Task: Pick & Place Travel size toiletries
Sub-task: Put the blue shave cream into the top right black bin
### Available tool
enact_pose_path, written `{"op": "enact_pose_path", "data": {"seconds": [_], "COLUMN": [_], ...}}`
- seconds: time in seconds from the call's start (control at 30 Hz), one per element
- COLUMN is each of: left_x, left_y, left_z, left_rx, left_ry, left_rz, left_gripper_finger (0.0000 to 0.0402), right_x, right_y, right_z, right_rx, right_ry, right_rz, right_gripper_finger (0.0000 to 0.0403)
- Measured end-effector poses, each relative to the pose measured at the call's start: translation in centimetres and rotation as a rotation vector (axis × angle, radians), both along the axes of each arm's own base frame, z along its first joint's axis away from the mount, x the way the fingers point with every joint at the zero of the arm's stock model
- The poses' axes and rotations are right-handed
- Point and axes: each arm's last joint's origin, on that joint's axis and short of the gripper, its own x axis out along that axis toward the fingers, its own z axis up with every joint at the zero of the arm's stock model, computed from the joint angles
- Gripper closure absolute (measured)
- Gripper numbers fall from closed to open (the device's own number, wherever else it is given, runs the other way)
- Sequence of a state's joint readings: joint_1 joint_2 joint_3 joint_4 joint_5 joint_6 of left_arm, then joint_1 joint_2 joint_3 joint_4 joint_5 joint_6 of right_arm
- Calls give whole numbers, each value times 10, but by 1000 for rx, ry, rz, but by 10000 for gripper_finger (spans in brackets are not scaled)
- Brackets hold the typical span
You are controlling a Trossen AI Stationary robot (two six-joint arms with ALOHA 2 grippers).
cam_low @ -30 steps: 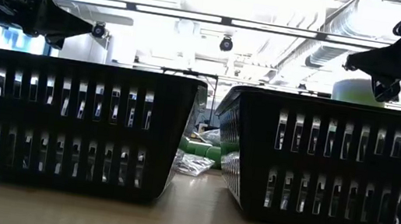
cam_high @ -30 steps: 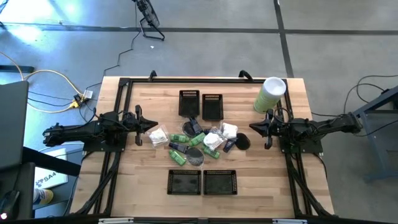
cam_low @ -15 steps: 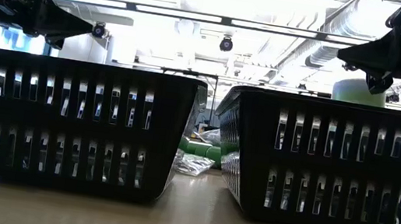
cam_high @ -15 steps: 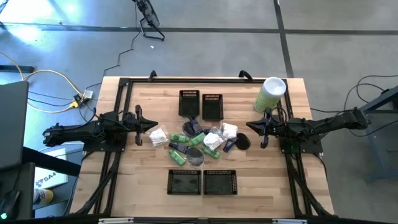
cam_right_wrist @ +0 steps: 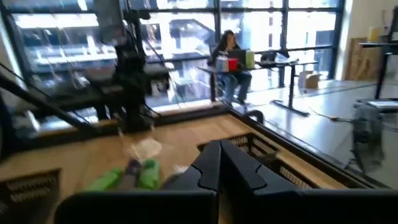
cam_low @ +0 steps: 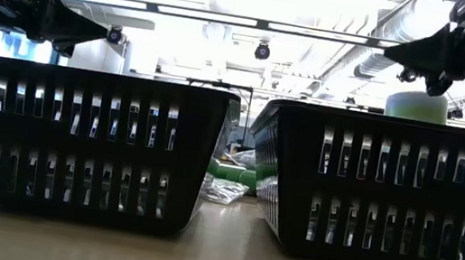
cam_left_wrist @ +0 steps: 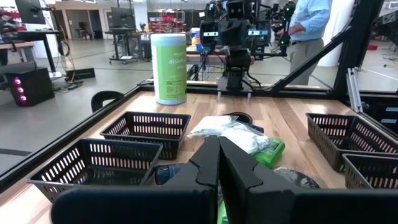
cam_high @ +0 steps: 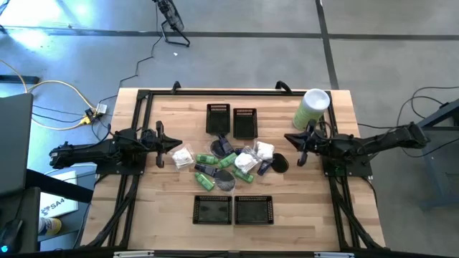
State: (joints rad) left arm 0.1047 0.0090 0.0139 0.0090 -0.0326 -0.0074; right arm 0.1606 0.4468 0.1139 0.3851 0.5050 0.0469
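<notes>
Both tools clenched on nothing. The left tool (cam_high: 176, 144) hovers just beside the near edge of the toiletries (cam_high: 231, 160), a heap on the surface (cam_high: 301, 208) between the two tools. The right tool (cam_high: 289, 137) hangs just off the pile's other side, above the dark pieces. Risk here: dropping in with fingers shut would shove the heap, scattering packets toward the baskets (cam_high: 233, 209). The tangled pile could also yield two items at once.

A loose heap of small travel toiletries (cam_high: 229, 163) lies at mid-table — bright green tubes (cam_high: 208, 159), white crinkly packets (cam_high: 183, 157), dark blue-black pieces (cam_high: 264, 167), a grey disc (cam_high: 226, 180) — all untouched.
</notes>
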Motion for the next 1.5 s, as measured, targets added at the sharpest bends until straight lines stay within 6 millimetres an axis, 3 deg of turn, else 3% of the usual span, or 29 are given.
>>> {"op": "enact_pose_path", "data": {"seconds": [0.37,0.67,0.77,1.07,1.5], "left_x": [0,0,0,0,0], "left_y": [0,0,0,0,0], "left_z": [0,0,2,1,0], "left_rx": [-85,-48,-43,-119,-109], "left_ry": [-11,-6,-24,-26,-19], "left_rz": [-2,-6,11,0,2], "left_gripper_finger": [402,402,402,402,402], "right_x": [4,7,8,8,44], "right_y": [-7,-7,-7,-6,-1], "right_z": [-6,-10,-5,2,16], "right_rx": [186,-28,-102,18,161], "right_ry": [-20,101,70,-31,293], "right_rz": [-49,-38,-40,13,50], "right_gripper_finger": [401,401,401,401,401]}}
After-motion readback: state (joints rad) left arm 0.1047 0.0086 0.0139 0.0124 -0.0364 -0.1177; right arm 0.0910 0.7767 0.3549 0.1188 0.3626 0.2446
